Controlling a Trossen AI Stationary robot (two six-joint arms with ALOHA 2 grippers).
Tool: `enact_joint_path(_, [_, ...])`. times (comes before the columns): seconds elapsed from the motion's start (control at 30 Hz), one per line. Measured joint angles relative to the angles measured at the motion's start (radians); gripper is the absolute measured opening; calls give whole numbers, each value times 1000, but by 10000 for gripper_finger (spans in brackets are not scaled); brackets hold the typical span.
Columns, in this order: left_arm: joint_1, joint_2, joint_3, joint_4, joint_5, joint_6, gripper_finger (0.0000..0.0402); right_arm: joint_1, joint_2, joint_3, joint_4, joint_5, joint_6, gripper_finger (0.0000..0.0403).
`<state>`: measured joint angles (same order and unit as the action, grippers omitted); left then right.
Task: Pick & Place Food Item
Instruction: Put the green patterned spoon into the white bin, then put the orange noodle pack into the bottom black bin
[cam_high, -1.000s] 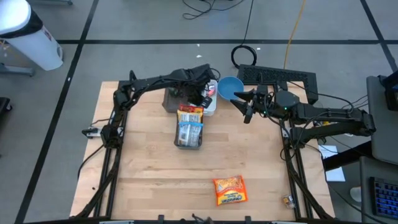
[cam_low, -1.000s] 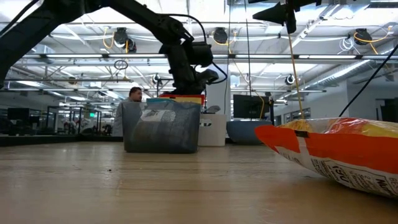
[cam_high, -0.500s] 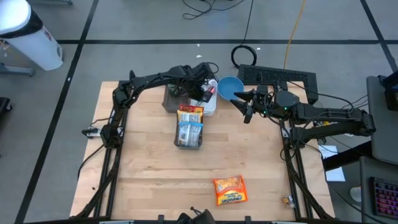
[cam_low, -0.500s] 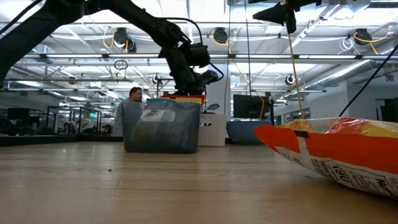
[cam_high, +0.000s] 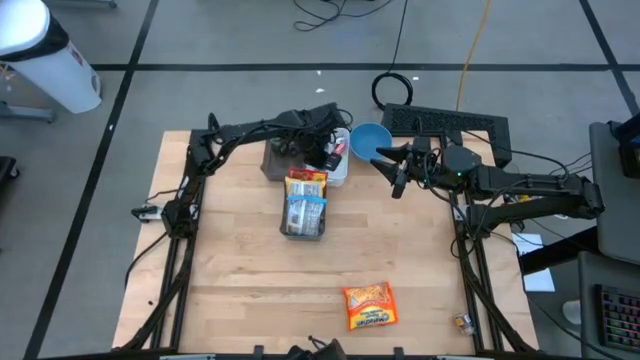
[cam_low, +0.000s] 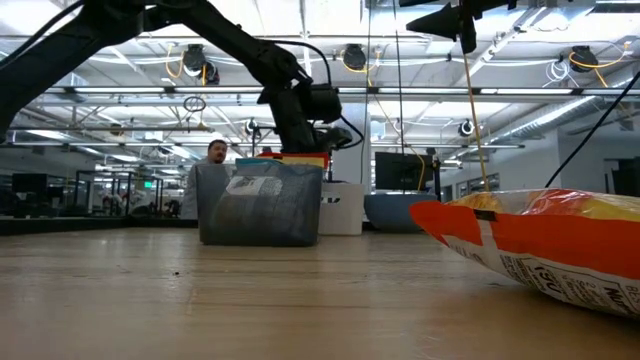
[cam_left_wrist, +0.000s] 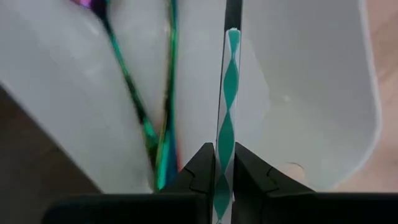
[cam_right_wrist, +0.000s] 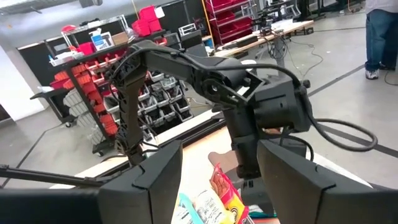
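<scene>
Left gripper (cam_left_wrist: 224, 177): closed on a green-striped stick (cam_left_wrist: 226, 112) over the white bin (cam_high: 340, 165), table's 12 o'clock. Step judged: release into bin; opening is called for. Right gripper (cam_right_wrist: 217, 180): parked open, 2 o'clock. Snack bag (cam_high: 368, 306): 6 o'clock.

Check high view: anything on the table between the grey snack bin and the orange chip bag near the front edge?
Nothing. In the high view the stretch from the grey bin to the orange chip bag is bare wood table.
</scene>
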<state>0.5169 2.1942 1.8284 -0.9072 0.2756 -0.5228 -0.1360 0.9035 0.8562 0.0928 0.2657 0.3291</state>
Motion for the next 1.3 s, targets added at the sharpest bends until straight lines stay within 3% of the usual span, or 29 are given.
enact_joint_path(0.2, [-3, 4, 0, -7, -38, 13, 35, 0, 0, 0, -7, 0, 1, 203])
enact_joint_path(0.8, [7, 19, 1, 1, -13, 14, 35, 0, 0, 0, -6, 0, 3, 203])
enact_joint_path(1.03, [7, 19, 1, 30, -13, 5, 84, 0, 0, 0, -6, 0, 3, 199])
enact_joint_path(1.3, [11, 19, 1, 126, 48, 16, 90, 0, 0, 0, -7, -1, 3, 203])
